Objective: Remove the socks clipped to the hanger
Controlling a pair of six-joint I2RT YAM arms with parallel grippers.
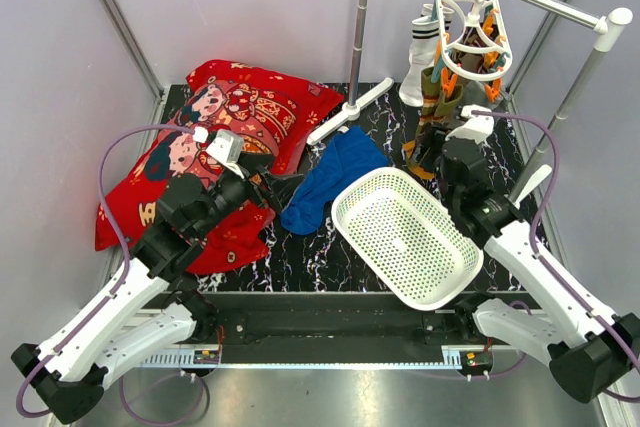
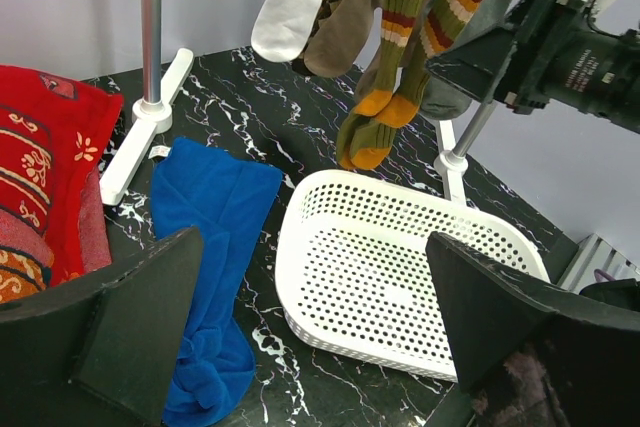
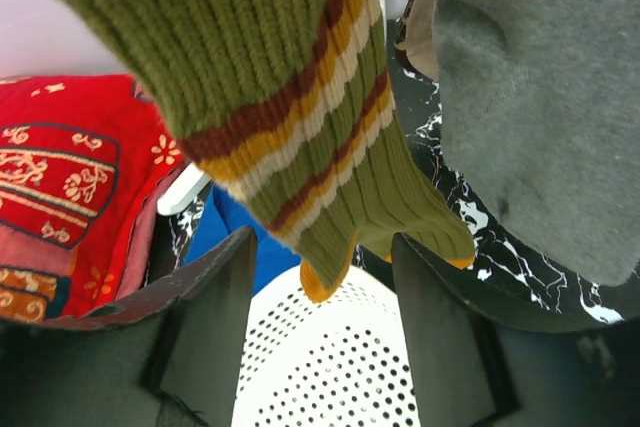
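Note:
The white ring hanger (image 1: 470,32) hangs by its hook from the rail at the back right. The socks dangle from its pegs: a white one (image 2: 285,2), a brown checked one (image 2: 335,17), olive-green ones with orange toes (image 2: 385,77) and a grey one (image 2: 470,57). My right gripper (image 1: 436,152) is open just beside them. In the right wrist view the olive sock's toe (image 3: 320,257) dips between its fingers, ungripped, with the grey sock (image 3: 540,97) to the right. My left gripper (image 2: 315,327) is open and empty, well above the table.
A white perforated basket (image 1: 440,287) lies in front of the right arm. A blue cloth (image 1: 330,187) lies left of it. A red patterned cushion (image 1: 250,107) fills the back left. The rack's pole (image 1: 358,37) and foot (image 1: 350,112) stand mid-back.

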